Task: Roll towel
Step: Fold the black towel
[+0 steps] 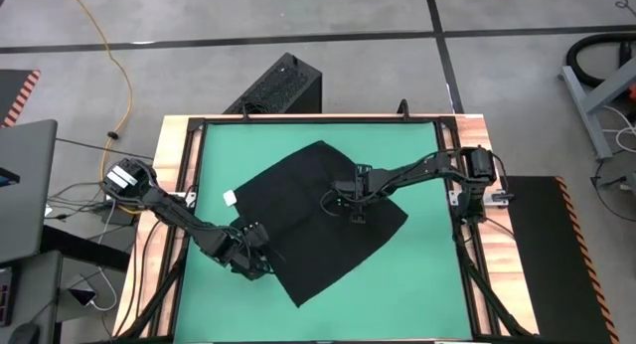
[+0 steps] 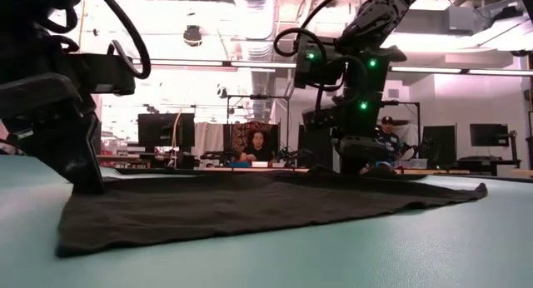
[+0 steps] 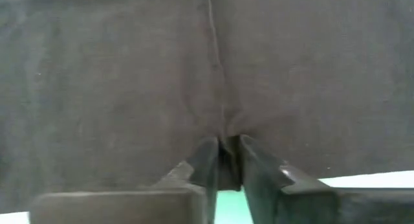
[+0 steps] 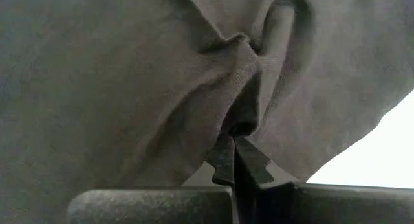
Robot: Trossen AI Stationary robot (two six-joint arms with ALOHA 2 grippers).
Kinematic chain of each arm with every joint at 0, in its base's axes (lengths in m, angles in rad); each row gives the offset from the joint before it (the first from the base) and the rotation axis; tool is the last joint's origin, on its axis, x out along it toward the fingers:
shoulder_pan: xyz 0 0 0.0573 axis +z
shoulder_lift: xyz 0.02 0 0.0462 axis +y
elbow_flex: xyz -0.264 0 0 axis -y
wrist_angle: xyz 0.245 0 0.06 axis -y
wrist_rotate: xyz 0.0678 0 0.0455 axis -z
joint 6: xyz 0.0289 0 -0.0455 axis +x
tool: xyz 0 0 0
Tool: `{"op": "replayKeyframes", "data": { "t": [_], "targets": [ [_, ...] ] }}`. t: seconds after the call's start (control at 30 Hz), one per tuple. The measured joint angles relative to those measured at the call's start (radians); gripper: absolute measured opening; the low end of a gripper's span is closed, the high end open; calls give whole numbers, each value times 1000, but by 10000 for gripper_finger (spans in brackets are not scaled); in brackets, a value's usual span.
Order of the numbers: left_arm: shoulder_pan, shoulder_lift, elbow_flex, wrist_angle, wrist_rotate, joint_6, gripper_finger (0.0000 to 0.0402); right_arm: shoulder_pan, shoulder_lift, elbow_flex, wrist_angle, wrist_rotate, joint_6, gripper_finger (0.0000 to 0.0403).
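The big green table fills the middle of the high view, with a wooden edge all around it.

The black towel lies flat on the table, right near the middle. It sits turned like a diamond, with one corner pointing to 12 o'clock and one to 6 o'clock. From the low view it looks like a thin dark sheet spread on the green top, a little bumpy along its far edge.

A black box with vents stands on the floor past the table, at about 11 o'clock.

The left arm comes in from 9 o'clock. The left gripper sits at the towel's edge near 7 o'clock. Its two dark fingers are squeezed close, and a small bit of the towel's edge is pinched between them.

The right arm comes in from 3 o'clock. The right gripper is down on the towel, a bit toward 3 o'clock from the middle. Its claw is squeezed tight, and the cloth is bunched up into folds where the tips grab it.

A small white tag sticks out at the towel's corner near 9 o'clock.

Far behind the table, a person sits at a desk.
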Motion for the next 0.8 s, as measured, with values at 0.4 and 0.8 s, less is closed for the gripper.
{"op": "replayKeyframes", "data": {
  "t": [0.4, 0.8],
  "targets": [
    [3, -3, 14, -79, 118, 51, 1, -68, -189, -3, -35, -109, -287, 108],
    [-11, -4, 73, -345, 205, 92, 0, -298, -219, -49, -6, -460, -623, 143]
  ]
}}
